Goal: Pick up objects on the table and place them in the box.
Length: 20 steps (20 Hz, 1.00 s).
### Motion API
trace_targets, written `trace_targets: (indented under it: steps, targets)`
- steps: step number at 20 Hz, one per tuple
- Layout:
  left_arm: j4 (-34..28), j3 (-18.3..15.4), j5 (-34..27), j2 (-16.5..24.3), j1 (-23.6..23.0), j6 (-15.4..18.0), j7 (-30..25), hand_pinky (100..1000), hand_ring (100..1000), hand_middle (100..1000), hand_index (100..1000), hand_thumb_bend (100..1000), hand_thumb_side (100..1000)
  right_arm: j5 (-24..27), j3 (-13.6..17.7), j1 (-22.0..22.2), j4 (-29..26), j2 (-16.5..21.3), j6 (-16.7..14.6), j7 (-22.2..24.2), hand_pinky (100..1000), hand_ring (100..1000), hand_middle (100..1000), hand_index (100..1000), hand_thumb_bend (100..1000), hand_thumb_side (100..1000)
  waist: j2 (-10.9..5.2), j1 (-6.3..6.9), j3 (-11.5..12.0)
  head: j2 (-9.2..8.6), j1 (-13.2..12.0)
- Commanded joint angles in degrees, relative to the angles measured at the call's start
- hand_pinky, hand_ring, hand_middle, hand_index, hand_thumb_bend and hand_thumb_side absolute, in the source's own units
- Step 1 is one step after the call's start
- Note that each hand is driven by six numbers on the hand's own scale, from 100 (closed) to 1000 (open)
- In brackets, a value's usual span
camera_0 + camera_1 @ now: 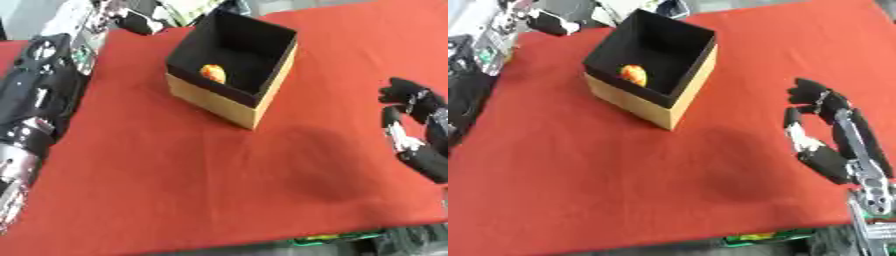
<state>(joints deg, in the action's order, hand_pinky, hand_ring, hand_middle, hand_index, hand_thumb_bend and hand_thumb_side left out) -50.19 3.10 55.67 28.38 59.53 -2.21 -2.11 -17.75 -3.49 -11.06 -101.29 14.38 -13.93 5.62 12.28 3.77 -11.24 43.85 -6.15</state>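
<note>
- Far left: left arm along bench edge; hand hidden, fingers impossible to tell.
- Middle: open box, black inside, holding yellow-red object.
- Right: right hand above red cloth, fingers relaxed, holding nothing.

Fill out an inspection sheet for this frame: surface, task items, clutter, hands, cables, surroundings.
Surface: red tablecloth, nothing loose on it.
Task items: box with black lining, open top; one small orange-yellow object inside.
Clutter: nothing seen.
Hands: right hand over the cloth's right side, fingers relaxed, holding nothing; left hand not made out, only the left arm along the left edge.
Cables: nothing seen.
Surroundings: black and white equipment beyond the far edge; something green under the near edge.
</note>
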Motion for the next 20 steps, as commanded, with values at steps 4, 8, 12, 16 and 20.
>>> trace_targets:
  steps: [4,8,12,16,20]
  targets:
    - [4.36,-2.82,-1.02,5.20,0.19,-5.37,4.50,708,704,733,866,557,335,-0.07,0.56,-0.43,-0.52,1.27,-0.10,-0.34,725,772,752,901,100,567,-0.82,-0.44,0.30,0.26,0.37]
    - [8.79,-4.33,0.79,6.46,-0.63,-7.84,5.50,719,721,747,879,565,324,-0.07,0.65,-0.36,-0.48,1.36,-0.14,-0.39,725,772,752,901,100,572,-0.45,-0.59,0.30,0.26,0.33]
    - [11.98,-5.37,1.31,7.40,-1.31,-8.91,5.66,725,728,754,886,558,291,-0.02,0.67,-0.47,-0.51,1.48,-0.23,-0.37,725,772,753,901,100,575,0.02,-0.67,0.42,0.26,0.42]
    - [12.94,-5.94,0.99,8.35,-2.13,-9.28,6.21,723,724,749,885,536,244,0.00,0.73,-0.60,-0.57,1.63,-0.28,-0.40,725,771,753,902,100,580,0.66,-0.69,0.43,0.26,0.39]
    - [13.04,-6.26,0.21,9.15,-3.05,-9.59,7.02,720,721,746,884,511,213,0.05,0.70,-0.82,-0.67,1.76,-0.36,-0.41,725,771,753,902,100,586,1.45,-0.72,0.37,0.26,-0.08]
